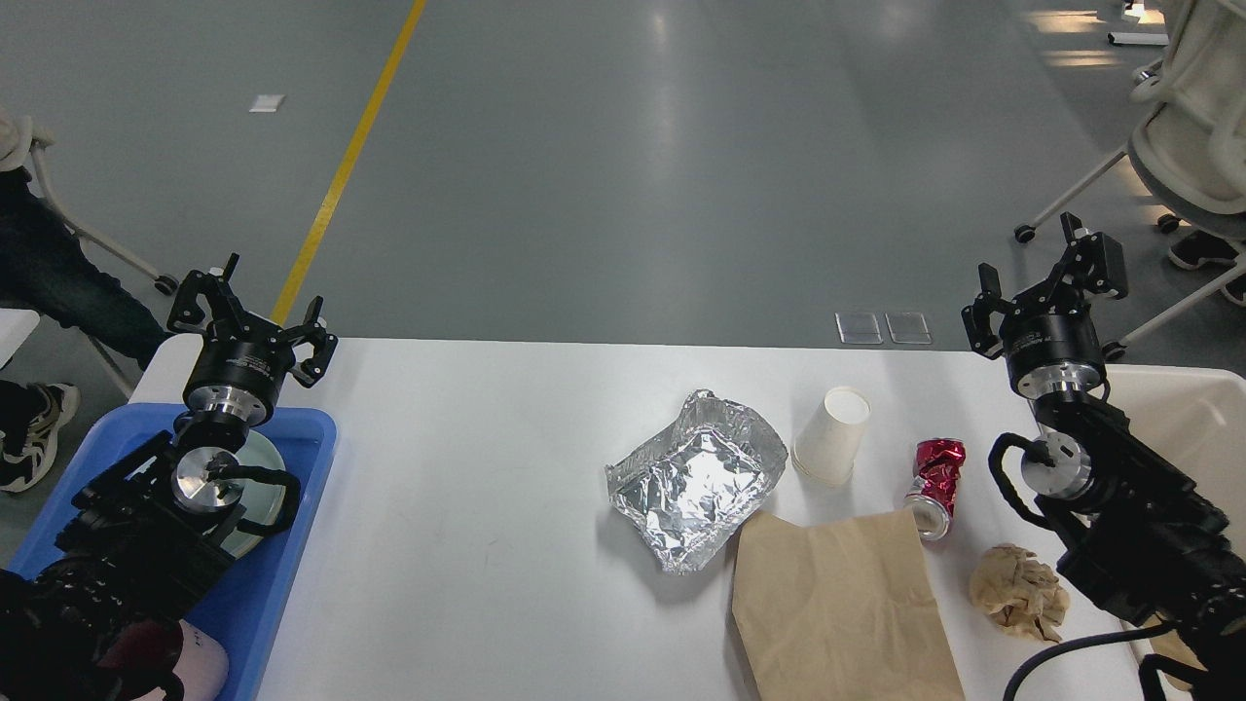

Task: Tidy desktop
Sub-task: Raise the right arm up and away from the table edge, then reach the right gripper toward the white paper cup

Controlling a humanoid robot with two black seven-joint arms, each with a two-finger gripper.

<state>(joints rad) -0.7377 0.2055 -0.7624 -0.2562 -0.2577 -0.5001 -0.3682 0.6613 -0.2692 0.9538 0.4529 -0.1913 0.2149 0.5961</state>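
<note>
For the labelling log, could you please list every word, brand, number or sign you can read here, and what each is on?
No text can be read.
Crushed red can: shows print, but too small and crumpled to read.
Left gripper and right gripper: small white lettering on the black housings, too blurred to read.
Paper cup, foil tray, brown paper bag: no print visible.

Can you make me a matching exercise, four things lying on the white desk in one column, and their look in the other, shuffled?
Things:
1. foil tray
2. paper cup
3. can
4. paper bag

Looks:
A. red, crushed
B. brown, lying flat
C. silver, crinkled
D. white, upside down

Pairs: 1-C, 2-D, 3-A, 4-B
</note>
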